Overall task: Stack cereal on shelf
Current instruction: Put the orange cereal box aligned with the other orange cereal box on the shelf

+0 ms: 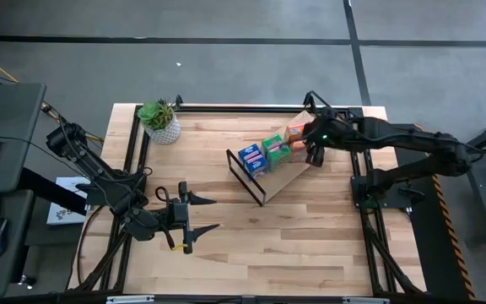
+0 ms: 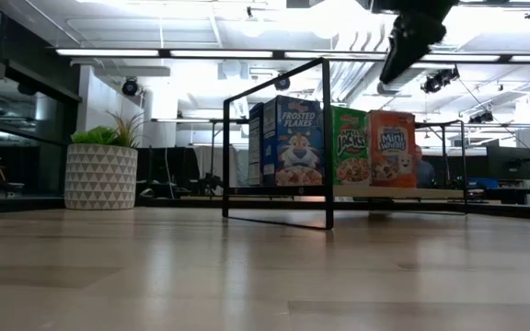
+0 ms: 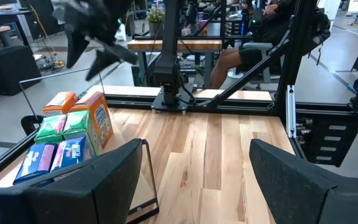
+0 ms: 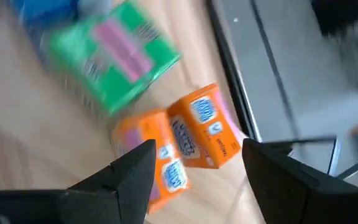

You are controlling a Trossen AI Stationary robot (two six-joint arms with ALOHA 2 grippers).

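Note:
The shelf [image 1: 278, 179], a light wood panel with a thin black frame [image 2: 279, 147], sits right of the table's centre. Blue [image 1: 251, 158], green [image 1: 275, 150] and orange [image 1: 297, 133] cereal boxes stand in a row on its panel, bottoms down; the low view shows blue [image 2: 293, 141], green [image 2: 350, 145] and orange [image 2: 392, 149] upright. In the right wrist view, two orange boxes [image 4: 201, 134] sit side by side. My right gripper [image 1: 315, 154] hovers open above the orange end [image 4: 197, 180], touching nothing. My left gripper [image 1: 197, 215] waits open near the table's near-left part.
A potted plant [image 1: 160, 122] stands at the far left of the table [image 2: 102, 170]. Black rails [image 1: 357, 181] border the table's sides and far edge. Bare wood [image 1: 294, 236] lies between the shelf and the near edge. A seated person [image 3: 253, 37] is beyond the table.

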